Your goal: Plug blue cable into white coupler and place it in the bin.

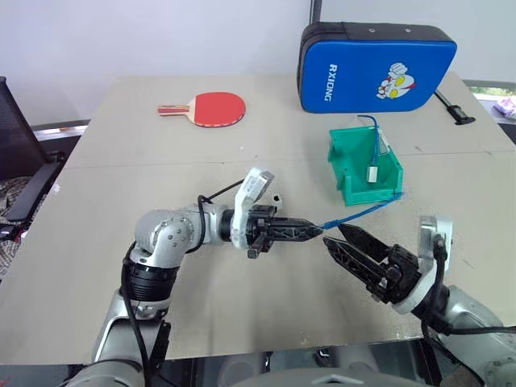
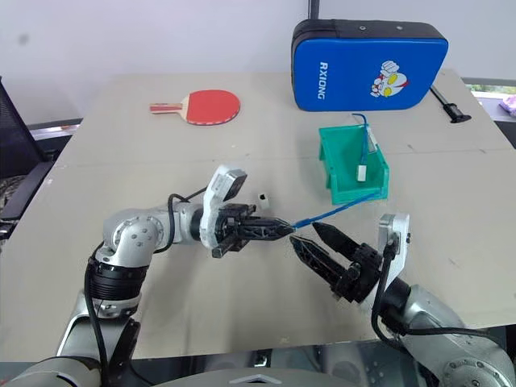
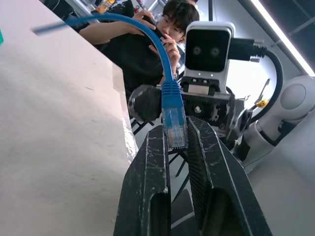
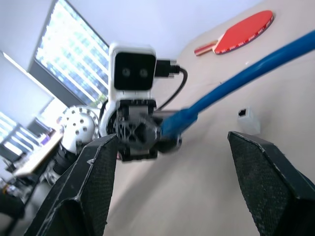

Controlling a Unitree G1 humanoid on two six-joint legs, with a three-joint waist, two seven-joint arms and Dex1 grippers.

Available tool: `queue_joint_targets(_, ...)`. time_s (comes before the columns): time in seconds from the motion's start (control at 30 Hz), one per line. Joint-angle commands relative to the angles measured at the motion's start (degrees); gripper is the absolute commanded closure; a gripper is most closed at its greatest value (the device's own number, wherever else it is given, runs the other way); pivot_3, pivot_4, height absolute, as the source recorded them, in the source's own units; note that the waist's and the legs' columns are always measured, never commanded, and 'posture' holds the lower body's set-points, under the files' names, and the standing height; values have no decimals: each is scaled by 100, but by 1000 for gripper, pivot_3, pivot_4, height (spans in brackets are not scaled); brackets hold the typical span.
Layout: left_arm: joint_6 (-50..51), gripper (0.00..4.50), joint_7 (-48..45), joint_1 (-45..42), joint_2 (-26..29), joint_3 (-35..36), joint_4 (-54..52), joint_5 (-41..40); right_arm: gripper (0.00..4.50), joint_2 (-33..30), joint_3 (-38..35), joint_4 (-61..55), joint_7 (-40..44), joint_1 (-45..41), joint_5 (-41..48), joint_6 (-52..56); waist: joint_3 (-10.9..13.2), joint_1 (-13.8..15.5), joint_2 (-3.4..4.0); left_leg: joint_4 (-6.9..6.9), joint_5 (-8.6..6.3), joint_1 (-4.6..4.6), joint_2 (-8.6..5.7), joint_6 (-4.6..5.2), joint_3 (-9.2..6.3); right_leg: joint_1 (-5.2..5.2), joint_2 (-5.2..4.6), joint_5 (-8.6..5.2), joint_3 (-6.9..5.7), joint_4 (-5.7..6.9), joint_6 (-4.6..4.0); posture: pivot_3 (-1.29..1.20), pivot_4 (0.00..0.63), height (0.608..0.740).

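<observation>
Clenched on the clear plug of the blue cable, my left gripper points level toward my right side, held above the table. My right gripper faces it just beside, its two fingers spread wide and holding nothing; the cable runs past between them in the right wrist view.

Going down by size from there: the table itself is pale grey. At its far edge lies a big blue padded case with a cartoon print, and a black tool rests just off its right end. To the far left I see a red table-tennis paddle lying flat.

Nearer me, right of centre, sits the bin, green, its low cut-out front facing me. Inside it I can make out a thin blue lead with a small white piece on it, leaning against the right wall. The blue cable I'm holding runs from my left fingertips up toward the bin's front right corner; I can't tell where its far end stops.

Smallest of all, the white coupler rests on the table just behind my left wrist, apart from both grippers.
</observation>
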Motion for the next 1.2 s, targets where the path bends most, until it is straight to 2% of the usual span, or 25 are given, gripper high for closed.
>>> queue_joint_targets(0.03,111,4439,217,-183,-136,110,-361,-326,1048,-121,161,44,-286,-204,476,-322,0,-4,0,0,0,1,0,0,1,0,0,0,1,0,0,0,150,740)
queue_joint_targets(0.07,132,4439,278,-200,-169,112,-395,-356,1048,-155,206,78,-331,-262,516,-332,0,-7,0,0,0,1,0,0,2,0,0,0,2,0,-1,0,150,740)
queue_joint_targets(0.1,153,4500,330,-215,-193,116,-422,-386,1652,-190,248,115,-375,-314,544,-350,0,-7,0,0,0,2,-1,0,3,0,0,-1,5,0,-1,0,150,740)
queue_joint_targets(0.13,179,4500,377,-221,-206,124,-459,-425,1849,-220,288,155,-420,-357,579,-374,0,-17,0,1,0,2,-2,0,4,0,0,-2,5,1,-2,0,150,740)
queue_joint_targets(0.2,198,4500,454,-207,-212,143,-522,-482,2707,-337,374,206,-506,-402,679,-453,0,-20,0,0,0,3,-3,0,6,0,2,-4,8,1,-7,0,150,740)
queue_joint_targets(0.23,200,4500,488,-194,-215,158,-543,-502,2918,-385,404,216,-529,-410,711,-479,0,-20,0,0,0,3,-3,0,5,0,3,-4,8,1,-8,0,150,740)
queue_joint_targets(0.37,152,4500,480,-125,-139,152,-596,-510,4471,-566,483,256,-622,-426,898,-696,0,-20,0,0,0,1,-2,0,4,-1,3,0,8,0,-1,0,150,740)
queue_joint_targets(0.63,-153,4500,313,-7,27,105,-565,-319,4471,-875,612,290,-698,-429,1103,-1023,0,-18,0,0,0,2,-3,0,9,0,3,-7,11,0,-12,0,150,740)
queue_joint_targets(0.67,-202,3520,275,15,66,104,-552,-284,4500,-902,632,295,-698,-436,1103,-1052,0,-19,0,0,0,2,-3,0,9,0,3,-8,12,0,-13,0,150,740)
queue_joint_targets(0.73,-719,2754,341,207,181,114,-587,174,4500,-965,637,308,-669,-453,1029,-1124,-1,-20,0,0,0,2,-3,0,11,0,3,-11,13,0,-18,0,150,740)
queue_joint_targets(0.8,-1648,1899,170,575,512,-38,-726,981,4500,-1016,604,338,-611,-444,931,-1200,-1,-44,1,-2,0,5,-3,0,15,-1,3,-11,17,0,-19,0,150,740)
queue_joint_targets(0.9,-2888,1899,89,1117,843,-21,-594,1918,4500,-1080,557,409,-466,-392,712,-1304,-1,-30,1,-10,0,7,-1,0,17,-5,9,-11,21,0,-22,0,150,740)
queue_joint_targets(0.97,-3472,1899,230,1292,857,105,-342,2298,4500,-1097,561,456,-396,-368,625,-1373,-1,6,1,-10,0,-1,3,0,15,-13,7,-11,17,0,-23,0,150,740)
queue_joint_targets(1.1,-4649,1899,503,1210,846,177,516,3158,4500,-1089,590,546,-300,-370,492,-1446,-1,104,0,-6,0,-4,-1,0,22,-12,-4,-11,18,-3,-21,0,150,740)
queue_joint_targets(1.2,-5101,1899,451,1040,806,50,982,3518,4500,-1083,626,594,-258,-390,426,-1478,-2,125,-2,-4,0,-5,-3,0,25,-12,-5,-10,18,-5,-21,0,150,740)
